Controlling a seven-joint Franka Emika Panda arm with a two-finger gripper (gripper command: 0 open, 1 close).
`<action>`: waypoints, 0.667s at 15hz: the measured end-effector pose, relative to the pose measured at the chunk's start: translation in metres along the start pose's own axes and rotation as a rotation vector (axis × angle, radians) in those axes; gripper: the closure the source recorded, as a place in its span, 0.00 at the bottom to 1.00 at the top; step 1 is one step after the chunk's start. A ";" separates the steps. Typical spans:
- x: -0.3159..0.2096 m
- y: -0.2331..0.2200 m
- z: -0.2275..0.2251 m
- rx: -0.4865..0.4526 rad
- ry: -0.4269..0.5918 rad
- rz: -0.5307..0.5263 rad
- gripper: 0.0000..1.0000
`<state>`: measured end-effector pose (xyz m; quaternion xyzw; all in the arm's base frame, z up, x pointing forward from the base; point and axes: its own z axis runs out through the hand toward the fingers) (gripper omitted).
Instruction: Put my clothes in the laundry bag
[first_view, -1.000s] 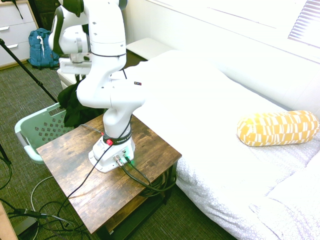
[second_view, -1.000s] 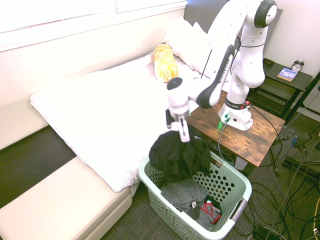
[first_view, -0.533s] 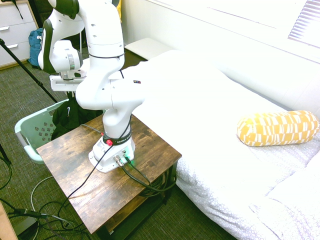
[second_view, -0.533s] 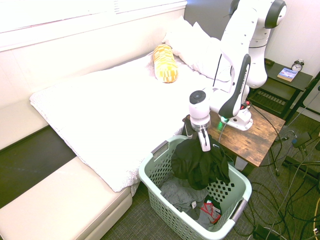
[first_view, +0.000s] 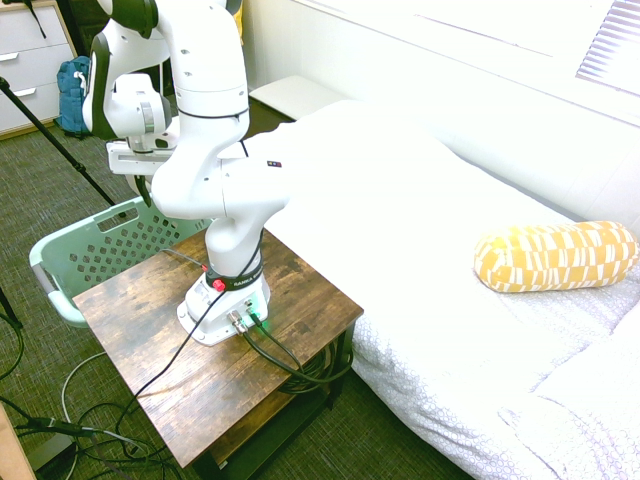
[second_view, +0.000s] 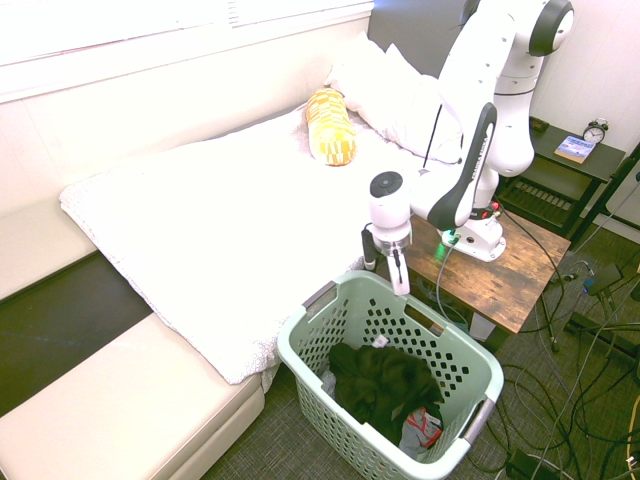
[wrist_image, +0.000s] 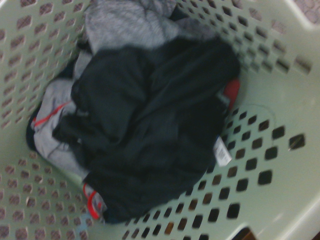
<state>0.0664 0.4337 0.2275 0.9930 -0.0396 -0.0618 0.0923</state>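
Note:
The black clothes (second_view: 383, 383) lie crumpled inside the mint-green laundry bag (second_view: 465, 352), on top of grey garments. The wrist view looks straight down on the black clothes (wrist_image: 150, 125) against the perforated wall of the laundry bag (wrist_image: 270, 125). My gripper (second_view: 384, 262) hangs above the basket's far rim with its fingers (second_view: 400, 272) apart and nothing between them. In the first exterior view the laundry bag (first_view: 95, 250) shows behind the table, partly hidden by the arm.
A wooden side table (second_view: 505, 275) stands right beside the basket. The white bed (second_view: 220, 200) with a yellow patterned pillow (second_view: 330, 125) lies behind it. A blue backpack (first_view: 75, 95) sits on the floor by drawers. A nightstand (second_view: 560, 165) holds a book and clock.
The gripper opened and let go of the black clothes, which dropped from above the rim into the basket. The gripper rose slightly and shifted a little toward the bed.

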 end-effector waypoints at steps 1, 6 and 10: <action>0.027 -0.003 -0.013 0.008 0.016 0.031 0.00; 0.224 0.053 -0.092 0.055 0.067 0.256 0.00; 0.331 0.174 -0.134 0.097 0.079 0.402 0.00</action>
